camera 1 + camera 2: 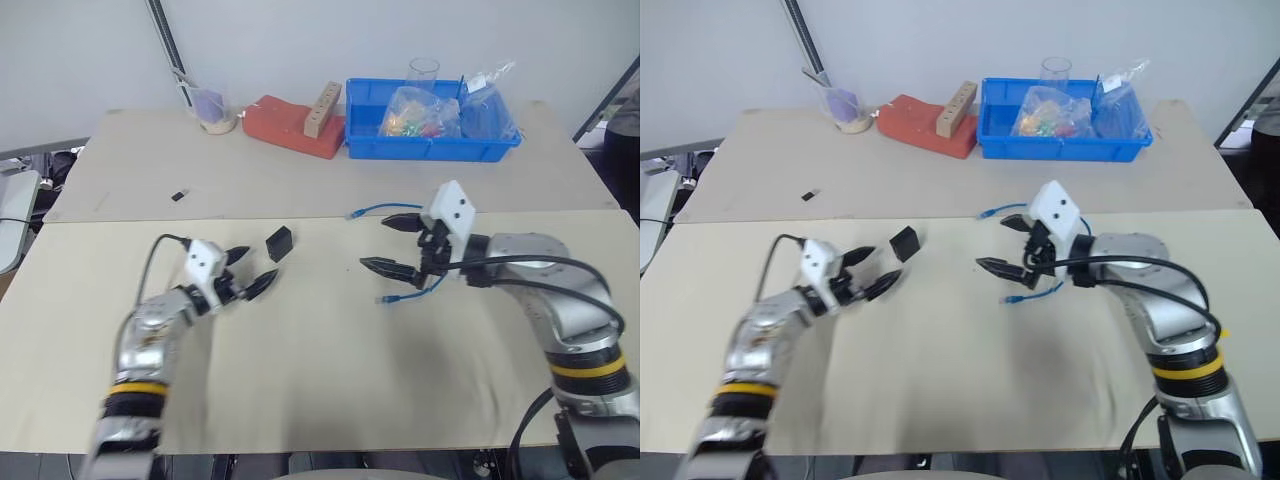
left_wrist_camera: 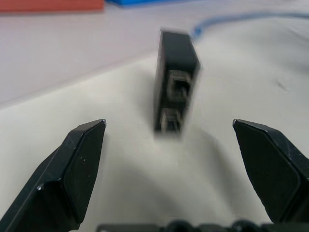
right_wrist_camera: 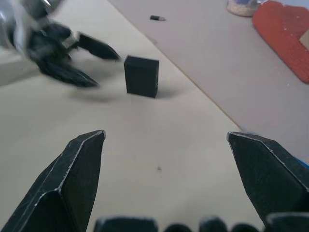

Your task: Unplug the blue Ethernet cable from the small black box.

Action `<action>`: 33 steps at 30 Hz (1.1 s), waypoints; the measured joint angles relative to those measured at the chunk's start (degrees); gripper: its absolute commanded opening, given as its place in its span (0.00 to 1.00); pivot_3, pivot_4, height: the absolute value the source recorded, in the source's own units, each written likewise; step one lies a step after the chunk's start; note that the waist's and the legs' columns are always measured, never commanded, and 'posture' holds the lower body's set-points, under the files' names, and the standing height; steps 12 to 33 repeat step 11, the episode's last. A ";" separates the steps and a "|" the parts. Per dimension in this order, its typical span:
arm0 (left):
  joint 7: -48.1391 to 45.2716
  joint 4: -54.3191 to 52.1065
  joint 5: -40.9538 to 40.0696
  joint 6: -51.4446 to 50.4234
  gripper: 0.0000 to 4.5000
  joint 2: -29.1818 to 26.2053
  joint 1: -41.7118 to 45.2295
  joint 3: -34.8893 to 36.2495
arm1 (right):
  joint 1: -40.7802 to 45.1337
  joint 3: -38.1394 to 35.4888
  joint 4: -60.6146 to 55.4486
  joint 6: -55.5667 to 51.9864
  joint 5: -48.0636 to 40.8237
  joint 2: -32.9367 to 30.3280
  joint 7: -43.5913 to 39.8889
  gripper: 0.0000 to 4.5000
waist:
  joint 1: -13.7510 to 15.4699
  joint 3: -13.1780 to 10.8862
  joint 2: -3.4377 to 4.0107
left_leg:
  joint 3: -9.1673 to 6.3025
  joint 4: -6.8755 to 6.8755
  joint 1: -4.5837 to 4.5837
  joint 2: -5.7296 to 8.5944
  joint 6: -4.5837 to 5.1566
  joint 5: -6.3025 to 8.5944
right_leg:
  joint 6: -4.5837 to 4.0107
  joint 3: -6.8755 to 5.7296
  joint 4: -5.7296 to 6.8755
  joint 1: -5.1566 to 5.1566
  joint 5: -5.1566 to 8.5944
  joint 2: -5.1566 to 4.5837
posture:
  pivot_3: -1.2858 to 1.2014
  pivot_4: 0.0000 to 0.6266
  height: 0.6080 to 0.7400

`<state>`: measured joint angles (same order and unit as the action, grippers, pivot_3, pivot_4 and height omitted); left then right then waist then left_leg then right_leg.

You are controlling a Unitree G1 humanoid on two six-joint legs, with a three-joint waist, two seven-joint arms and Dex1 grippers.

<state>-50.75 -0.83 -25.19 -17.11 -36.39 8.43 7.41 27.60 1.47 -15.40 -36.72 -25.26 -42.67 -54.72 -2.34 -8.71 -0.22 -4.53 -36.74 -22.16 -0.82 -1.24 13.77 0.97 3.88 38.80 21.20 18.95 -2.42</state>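
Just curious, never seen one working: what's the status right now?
Left gripper open, right gripper open, both empty. Small black box on edge, unplugged. Blue Ethernet cable loose under right gripper. Nothing blocking.

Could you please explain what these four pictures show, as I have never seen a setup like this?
This is a humanoid robot with two arms, each ending in a gripper of two black fingers. Two pictures come from a stereo camera on its head, looking down over a pale table. The other two come from cameras on the wrists, looking along each gripper's fingers.

The left gripper and the right gripper are both open and hold nothing.

Between them, the small black box stands on its edge on the table, apart from the left fingers; the left wrist view shows its ports with nothing plugged in. The blue Ethernet cable lies by the right gripper, unplugged.

Farther back are a blue bin of bagged items, a red block and a tiny black piece.
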 measured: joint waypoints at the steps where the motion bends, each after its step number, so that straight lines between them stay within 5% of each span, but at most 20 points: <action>1: -0.68 -3.33 -2.25 -3.17 1.00 -2.62 -1.07 2.15 | -0.15 -0.99 0.81 0.01 -0.75 -1.31 -1.65 1.00 | 0.17 -0.01 0.02 | -0.01 0.00 0.04 -0.01 0.00 0.00 | 0.00 -0.01 -0.01 -0.05 0.00 -0.05 | 0.52 0.24 1.00; 7: -0.44 -15.29 -6.50 -13.53 1.00 -13.16 -4.03 10.82 | -0.22 -3.77 7.50 2.90 -1.15 -3.77 -5.81 1.00 | 0.18 -0.01 0.02 | 0.09 0.08 0.11 0.03 0.00 0.01 | 0.00 0.05 -0.23 -0.14 0.01 -0.06 | 0.52 0.24 1.00; 33: 0.76 -16.90 -6.50 -14.87 1.00 -13.05 -4.99 11.12 | 0.55 -3.93 11.29 5.20 -0.06 -3.07 -5.89 1.00 | 0.06 -0.02 0.02 | 0.11 0.09 0.07 0.00 0.00 0.01 | 0.00 0.06 -0.23 -0.10 0.01 -0.03 | 0.52 0.24 1.00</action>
